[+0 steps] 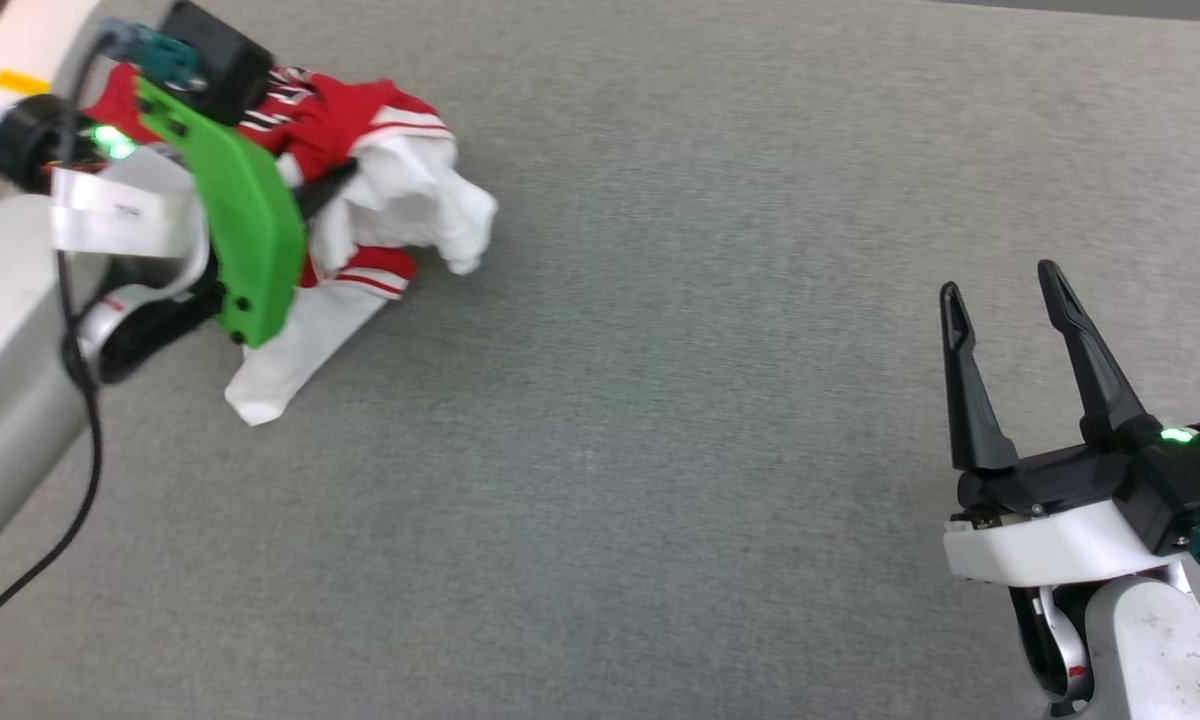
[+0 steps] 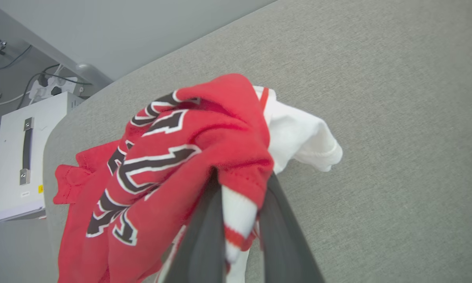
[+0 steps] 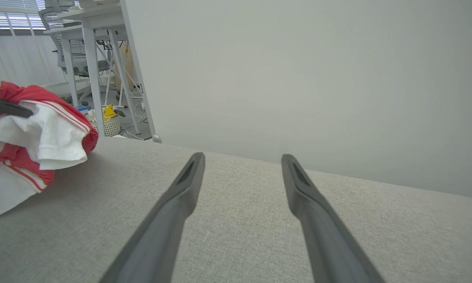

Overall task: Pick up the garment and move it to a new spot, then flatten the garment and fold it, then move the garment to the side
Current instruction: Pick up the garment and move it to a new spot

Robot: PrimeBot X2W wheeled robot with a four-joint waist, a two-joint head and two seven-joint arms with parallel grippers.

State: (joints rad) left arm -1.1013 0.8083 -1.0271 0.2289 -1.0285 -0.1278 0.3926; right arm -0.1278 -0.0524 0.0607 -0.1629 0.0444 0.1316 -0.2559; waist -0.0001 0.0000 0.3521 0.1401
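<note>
The garment (image 1: 400,190) is a crumpled heap of red and white cloth at the far left of the grey fabric table (image 1: 660,400). Black white-outlined letters show on its red front (image 2: 157,157). My left gripper (image 1: 345,178) reaches into the heap from the left, shut on a bunched fold of red fabric and striped white sleeve trim (image 2: 240,204). The cloth partly hides the tips of its fingers (image 2: 204,236). A white sleeve (image 2: 303,137) sticks out to the right. My right gripper (image 1: 1000,282) stands open at the lower right, far from the garment (image 3: 43,133), nothing between its fingers (image 3: 173,212).
A white box with a handle (image 2: 19,157) stands past the table's left edge. White desk frames (image 3: 98,59) and a small basket (image 3: 106,125) lie beyond the far corner. A black cable (image 1: 80,480) hangs along my left arm.
</note>
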